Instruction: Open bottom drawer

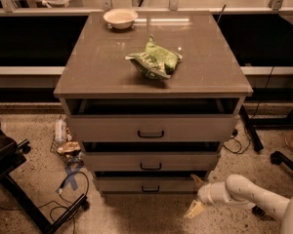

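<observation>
1. The bottom drawer (122, 184) is the lowest front of the cabinet (151, 92), with its black handle (150, 188) at centre
2. The tool (196, 195) hovers by the cabinet's lower right corner, fingers spread wide and holding nothing
3. A green bag (154, 62) and a white bowl (120, 18) sit on the cabinet's tabletop (97, 67)
4. A bottle (61, 129) and cables (71, 182) lie left of the cabinet

Single high frontal view, angled down on the cabinet (107, 67), fairly near, claw (196, 195) at lower right.
</observation>
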Controlling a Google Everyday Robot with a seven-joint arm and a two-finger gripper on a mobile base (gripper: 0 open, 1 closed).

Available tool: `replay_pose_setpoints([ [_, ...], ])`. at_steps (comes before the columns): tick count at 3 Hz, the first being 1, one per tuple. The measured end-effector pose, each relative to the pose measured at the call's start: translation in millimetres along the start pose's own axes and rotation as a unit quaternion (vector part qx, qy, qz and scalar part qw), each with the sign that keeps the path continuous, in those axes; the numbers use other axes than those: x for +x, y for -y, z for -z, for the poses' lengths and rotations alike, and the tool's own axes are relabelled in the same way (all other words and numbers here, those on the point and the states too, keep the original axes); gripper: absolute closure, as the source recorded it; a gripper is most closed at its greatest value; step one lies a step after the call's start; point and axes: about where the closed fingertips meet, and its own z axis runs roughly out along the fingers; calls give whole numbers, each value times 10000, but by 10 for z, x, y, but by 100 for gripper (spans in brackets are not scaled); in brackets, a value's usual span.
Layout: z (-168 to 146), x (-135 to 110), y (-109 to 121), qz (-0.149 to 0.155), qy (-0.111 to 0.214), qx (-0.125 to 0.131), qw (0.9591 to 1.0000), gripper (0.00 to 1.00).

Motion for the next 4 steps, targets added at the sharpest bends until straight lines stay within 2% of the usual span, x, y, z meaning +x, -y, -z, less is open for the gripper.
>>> replay_pose_setpoints([
  [1, -251, -25, 5, 153, -200, -68, 9997, 0],
  [3, -667, -155, 26, 530, -770, -262, 9953, 0],
  [4, -667, -155, 25, 530, -770, -262, 9953, 0],
])
